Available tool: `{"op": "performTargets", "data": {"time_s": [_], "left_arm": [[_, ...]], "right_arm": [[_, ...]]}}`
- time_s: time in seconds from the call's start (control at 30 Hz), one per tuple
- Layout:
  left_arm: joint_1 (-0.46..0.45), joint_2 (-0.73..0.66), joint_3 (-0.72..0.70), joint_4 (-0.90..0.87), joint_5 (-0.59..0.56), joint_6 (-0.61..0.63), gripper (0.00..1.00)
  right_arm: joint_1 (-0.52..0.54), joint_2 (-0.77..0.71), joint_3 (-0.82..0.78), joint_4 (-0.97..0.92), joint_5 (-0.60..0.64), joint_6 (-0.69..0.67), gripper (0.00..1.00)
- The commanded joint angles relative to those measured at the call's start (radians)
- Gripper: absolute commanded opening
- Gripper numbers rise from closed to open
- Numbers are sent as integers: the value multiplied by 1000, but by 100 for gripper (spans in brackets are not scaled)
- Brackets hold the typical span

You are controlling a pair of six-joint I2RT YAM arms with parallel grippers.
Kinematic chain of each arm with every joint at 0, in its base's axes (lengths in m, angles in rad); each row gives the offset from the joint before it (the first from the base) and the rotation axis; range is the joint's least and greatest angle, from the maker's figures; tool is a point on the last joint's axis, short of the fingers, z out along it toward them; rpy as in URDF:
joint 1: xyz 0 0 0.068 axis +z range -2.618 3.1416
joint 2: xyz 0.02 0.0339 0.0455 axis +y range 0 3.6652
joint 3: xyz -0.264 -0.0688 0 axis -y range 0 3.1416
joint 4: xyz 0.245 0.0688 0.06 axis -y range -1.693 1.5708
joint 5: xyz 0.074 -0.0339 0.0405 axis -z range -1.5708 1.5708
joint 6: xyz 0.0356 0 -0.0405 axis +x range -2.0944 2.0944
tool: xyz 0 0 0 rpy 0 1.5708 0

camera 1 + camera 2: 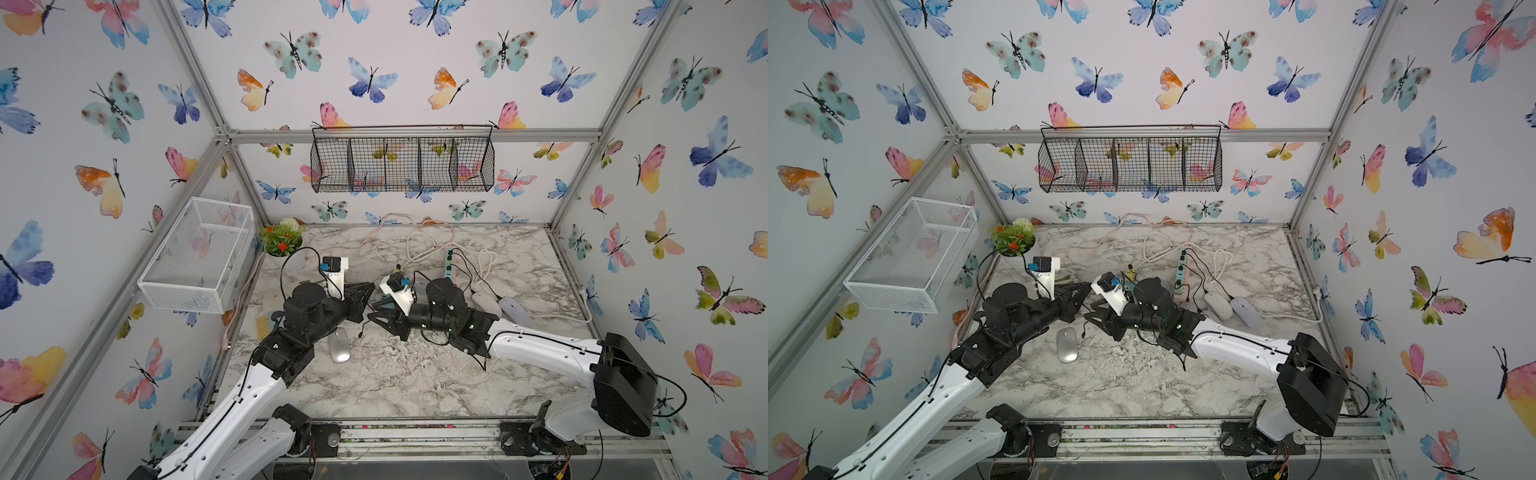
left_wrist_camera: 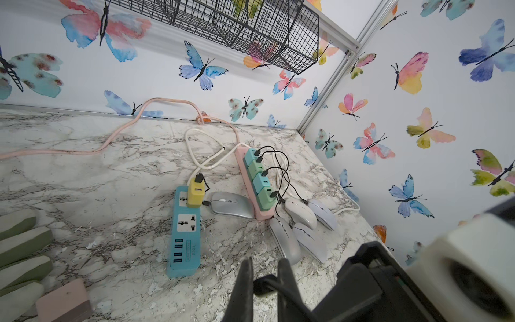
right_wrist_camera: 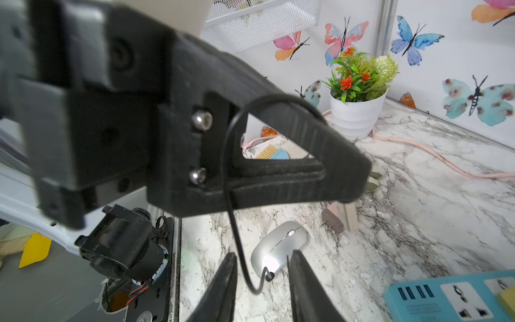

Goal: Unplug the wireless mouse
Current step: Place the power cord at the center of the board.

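A silver wireless mouse (image 1: 338,345) (image 1: 1067,345) lies flat on the marble table (image 1: 415,374), just in front of the two grippers. My left gripper (image 1: 368,291) (image 2: 264,262) is shut on a thin black charging cable (image 2: 263,281). The cable (image 3: 231,212) hangs down from it. Its small free plug (image 1: 360,334) (image 3: 269,276) dangles just beside the mouse (image 3: 278,245), apart from it in both top views. My right gripper (image 1: 376,316) (image 3: 264,254) faces the left one. Its jaws stand open on either side of the hanging cable without touching it.
Behind the grippers lie a blue power strip (image 2: 184,231) with a yellow adapter (image 2: 196,192), a pink strip (image 2: 262,214) with several adapters, another silver mouse (image 2: 231,205) and several pale mice (image 2: 301,214). A potted plant (image 1: 282,241) and white mesh basket (image 1: 199,253) stand back left.
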Motion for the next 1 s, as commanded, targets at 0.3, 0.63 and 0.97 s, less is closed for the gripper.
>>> {"op": "performTargets", "data": {"time_s": [0.3,0.63,0.97], "left_arm": [[-3,4,-19,16,-58,9,0],[101,49,-24,-73,-169,-52,90],[345,26,-87,-115,-48,-118,98]], "right_arm": [[7,-25,0,-10,68,7,2],[5,-26,27,-176,518,210,1],[-5,125,177,-429,563,351,1]]}}
